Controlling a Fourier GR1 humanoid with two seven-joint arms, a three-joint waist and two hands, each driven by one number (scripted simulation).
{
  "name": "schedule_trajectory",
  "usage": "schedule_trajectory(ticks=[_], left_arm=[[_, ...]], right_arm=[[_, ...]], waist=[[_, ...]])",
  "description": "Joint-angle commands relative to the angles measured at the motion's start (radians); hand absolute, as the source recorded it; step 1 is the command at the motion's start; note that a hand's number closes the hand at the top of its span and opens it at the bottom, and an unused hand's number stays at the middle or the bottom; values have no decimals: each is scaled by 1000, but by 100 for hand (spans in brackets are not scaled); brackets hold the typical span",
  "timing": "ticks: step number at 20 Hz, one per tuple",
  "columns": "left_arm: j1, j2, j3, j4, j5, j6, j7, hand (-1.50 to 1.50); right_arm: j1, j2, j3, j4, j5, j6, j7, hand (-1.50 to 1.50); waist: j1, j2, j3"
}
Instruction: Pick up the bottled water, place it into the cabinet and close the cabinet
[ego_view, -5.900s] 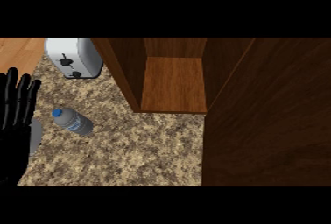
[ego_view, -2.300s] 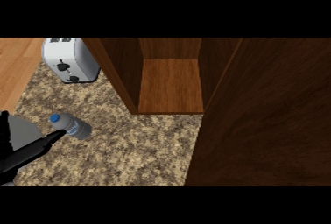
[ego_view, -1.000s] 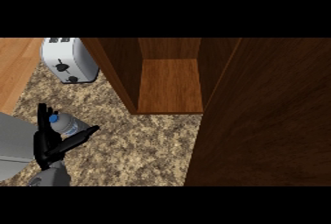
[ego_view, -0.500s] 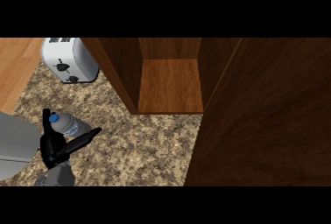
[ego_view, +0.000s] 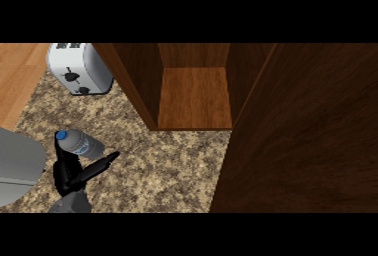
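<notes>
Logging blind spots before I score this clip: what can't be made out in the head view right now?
- Bottled water: its lower end is in view just above the left hand's finger; whether it is gripped cannot be told.
- Right hand: not in view.
- Cabinet: its back is cut off by the top edge.
- Dark wood panel, probably the door: cut by the right and lower edges; no handle or hinge shows.

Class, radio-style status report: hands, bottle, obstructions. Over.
Left hand open, fingers flanking bottled water, which stands on counter. Right hand unseen. Cabinet open; toaster off the route.
</notes>
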Motion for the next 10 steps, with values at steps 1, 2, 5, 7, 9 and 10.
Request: schedule_trajectory(ticks=[1,2,5,7,9,10], left_arm=[[-13,17,25,131,28,-65,-118,-150],[-78,48,21,97,36,-46,-26,-150],[-57,43,36,177,64,-124,-151,-150],[-48,-10,29,155,66,-101,-175,150],[-124,73,64,260,96,-155,-170,150],[-67,15,33,208,88,-141,-180,150]], right_arm=[[-8,0,16,-111,102,-7,79,-150],[-65,12,-26,-101,91,1,122,-150],[-25,15,0,-15,83,-2,24,-150],[-3,-37,-7,-152,87,-5,77,-150],[8,0,70,-59,135,-27,25,-150],[-2,-13,34,-85,118,-18,44,-150]], waist=[[-2,2,-1],[2,2,0],[1,2,0],[-3,0,0],[-7,2,-1],[0,0,0]])
